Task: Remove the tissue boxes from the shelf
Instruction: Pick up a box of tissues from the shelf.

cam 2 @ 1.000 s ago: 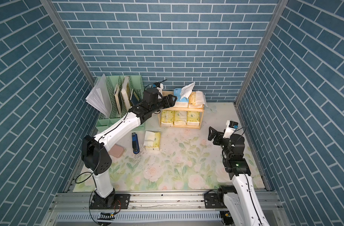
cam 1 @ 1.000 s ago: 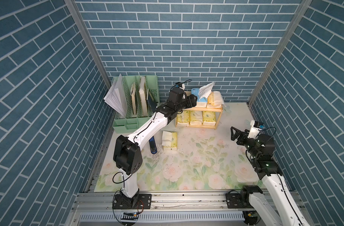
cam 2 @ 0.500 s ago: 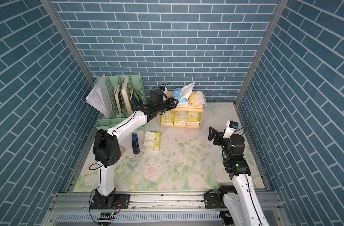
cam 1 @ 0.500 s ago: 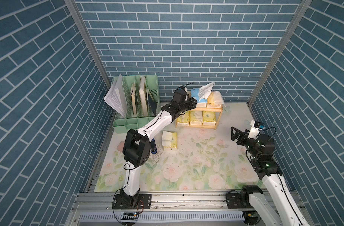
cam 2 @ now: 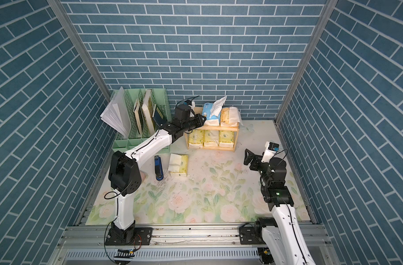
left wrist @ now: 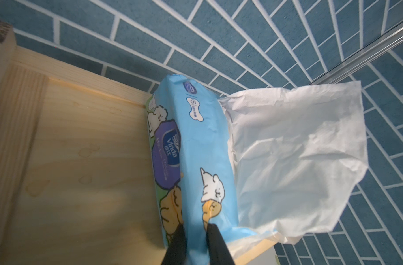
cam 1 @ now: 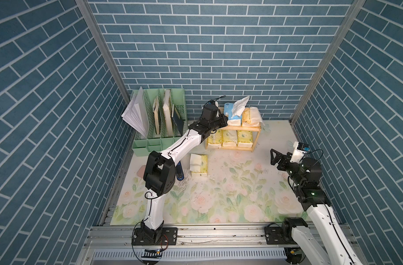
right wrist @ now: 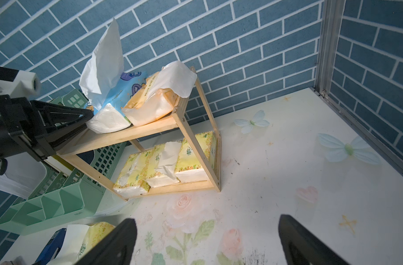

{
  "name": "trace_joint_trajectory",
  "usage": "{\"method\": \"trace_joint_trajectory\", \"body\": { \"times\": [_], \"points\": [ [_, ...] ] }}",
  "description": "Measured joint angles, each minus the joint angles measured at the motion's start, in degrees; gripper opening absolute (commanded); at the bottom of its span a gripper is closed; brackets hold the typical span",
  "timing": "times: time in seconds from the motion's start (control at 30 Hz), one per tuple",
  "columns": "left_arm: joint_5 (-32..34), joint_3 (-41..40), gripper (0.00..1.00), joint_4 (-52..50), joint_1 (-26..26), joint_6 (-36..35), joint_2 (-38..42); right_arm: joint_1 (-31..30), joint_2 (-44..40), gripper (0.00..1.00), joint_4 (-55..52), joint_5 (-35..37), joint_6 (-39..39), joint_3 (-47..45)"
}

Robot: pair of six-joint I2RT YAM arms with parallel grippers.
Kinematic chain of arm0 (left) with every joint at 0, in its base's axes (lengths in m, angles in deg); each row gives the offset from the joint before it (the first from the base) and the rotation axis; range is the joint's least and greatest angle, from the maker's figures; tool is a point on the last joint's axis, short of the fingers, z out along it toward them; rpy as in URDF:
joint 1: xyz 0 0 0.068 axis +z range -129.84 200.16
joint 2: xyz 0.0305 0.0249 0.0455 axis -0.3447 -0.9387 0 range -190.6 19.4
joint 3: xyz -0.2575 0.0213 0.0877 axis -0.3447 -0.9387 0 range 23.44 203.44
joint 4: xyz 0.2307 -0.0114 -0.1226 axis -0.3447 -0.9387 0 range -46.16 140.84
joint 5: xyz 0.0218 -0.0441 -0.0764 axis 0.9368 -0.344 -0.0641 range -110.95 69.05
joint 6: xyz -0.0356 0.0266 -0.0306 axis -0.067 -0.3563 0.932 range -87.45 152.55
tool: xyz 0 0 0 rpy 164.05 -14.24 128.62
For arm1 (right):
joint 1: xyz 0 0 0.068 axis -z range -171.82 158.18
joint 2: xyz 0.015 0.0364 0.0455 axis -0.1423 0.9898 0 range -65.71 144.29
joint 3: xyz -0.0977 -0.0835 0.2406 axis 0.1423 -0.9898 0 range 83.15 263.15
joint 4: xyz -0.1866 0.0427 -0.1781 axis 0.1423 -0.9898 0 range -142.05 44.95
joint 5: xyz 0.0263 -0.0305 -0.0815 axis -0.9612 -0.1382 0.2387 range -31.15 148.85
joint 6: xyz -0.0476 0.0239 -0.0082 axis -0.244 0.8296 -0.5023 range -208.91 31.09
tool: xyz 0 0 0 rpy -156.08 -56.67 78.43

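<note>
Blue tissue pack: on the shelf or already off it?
On the shelf: the blue tissue pack lies on its top board beside the orange pack; the left pincer pinches one end.

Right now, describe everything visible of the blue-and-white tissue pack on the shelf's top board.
The blue-and-white tissue pack is a soft, glossy plastic-wrapped brick, light blue with cartoon animals and a purple Vinda logo. A large crumpled white tissue sticks out of its top opening. It lies on the top board of the wooden shelf, pressed against the orange-yellow pack beside it. The left hand pinches its near end between black fingers.
</note>
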Motion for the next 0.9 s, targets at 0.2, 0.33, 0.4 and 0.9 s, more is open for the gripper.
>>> {"method": "trace_joint_trajectory", "body": {
  "times": [0.2, 0.33, 0.4, 0.9],
  "points": [
    [-0.17, -0.33, 0.06, 0.55, 0.04, -0.35, 0.22, 0.0, 0.0, 1.0, 0.02, 0.15, 0.0, 0.0],
    [-0.17, -1.92, 0.03, 0.72, 0.04, -0.96, 1.73, 0.0, 0.0, 1.0, 0.02, 0.15, 0.0, -0.04],
    [-0.15, -2.78, 0.01, 0.72, 0.04, -1.29, 2.67, 0.0, 0.02, 1.0, 0.02, 0.17, 0.0, -0.09],
    [-0.04, -8.76, 0.0, 0.9, 0.02, -2.82, 9.77, 0.0, 0.07, 1.0, 0.04, 0.17, 0.0, -0.11]
  ]
}}
